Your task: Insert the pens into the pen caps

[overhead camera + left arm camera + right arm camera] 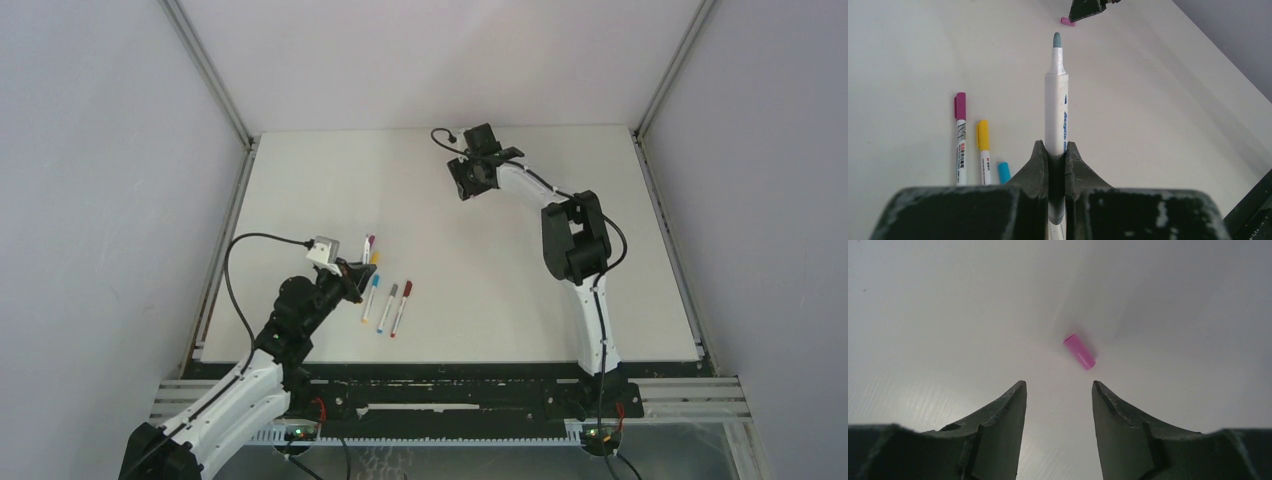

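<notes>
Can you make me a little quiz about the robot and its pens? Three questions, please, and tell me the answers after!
1. True or false: the left end effector is shut on a pen whose grey tip is bare.
2. Pick one: what colour is the cap lying on the table just ahead of the right end effector? A) blue B) pink C) orange
3. Fill the gap: the right end effector's jaws stand ____, with nothing between them.

Key: 1 true. 2 B. 3 open.
</notes>
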Available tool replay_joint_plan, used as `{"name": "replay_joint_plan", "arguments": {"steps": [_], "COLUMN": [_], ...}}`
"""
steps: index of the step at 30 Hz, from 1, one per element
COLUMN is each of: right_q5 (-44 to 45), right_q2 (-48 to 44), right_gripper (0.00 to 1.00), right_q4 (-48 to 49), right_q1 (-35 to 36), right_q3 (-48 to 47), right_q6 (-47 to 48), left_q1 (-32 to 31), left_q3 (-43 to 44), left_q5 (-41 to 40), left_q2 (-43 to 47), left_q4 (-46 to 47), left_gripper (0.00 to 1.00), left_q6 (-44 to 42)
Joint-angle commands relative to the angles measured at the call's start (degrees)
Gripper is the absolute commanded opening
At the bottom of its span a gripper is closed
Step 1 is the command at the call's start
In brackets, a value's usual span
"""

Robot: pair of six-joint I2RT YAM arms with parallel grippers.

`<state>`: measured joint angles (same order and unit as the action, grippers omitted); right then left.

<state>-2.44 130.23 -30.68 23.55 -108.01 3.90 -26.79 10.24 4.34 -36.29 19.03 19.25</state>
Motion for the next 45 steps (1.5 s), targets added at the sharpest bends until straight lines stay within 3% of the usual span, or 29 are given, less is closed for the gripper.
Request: {"name": "replay_joint_plan", "arguments": {"steps": [1, 5, 18, 37, 45], "right_q5": [-1.75, -4.04, -6.67, -6.19, -3.99], "right_q2": [2.27, 6.45, 13.54, 16.97, 18.79], "right_gripper": [0.49, 0.47, 0.41, 0.41, 0.47], "right_q4": [-3.23, -9.47, -18.5, -21.83, -23.61], "right_q1": [-2.14, -2.87, -3.69, -3.78, -3.37], "right_q3": [-6.82, -14.23, -25.01, -30.25, -33.06], "right_q6": [2.36, 2.23, 2.09, 2.63, 2.28], "left_q1": [0.43, 0.41, 0.43, 0.39, 0.42], "left_q3": [-0.4, -0.31, -0.18, -0.22, -0.13], "left_q5": [0.15, 0.32, 0.88, 0.82, 0.94], "left_q2": [-0.5, -0.7, -0.6, 0.95, 1.72], "left_q4": [2.03, 2.07, 2.07, 1.02, 0.49], "left_gripper": [0.0, 0.0, 0.0, 0.0, 0.0], "left_q6": [-1.4, -1.31, -1.13, -1.32, -1.32]}}
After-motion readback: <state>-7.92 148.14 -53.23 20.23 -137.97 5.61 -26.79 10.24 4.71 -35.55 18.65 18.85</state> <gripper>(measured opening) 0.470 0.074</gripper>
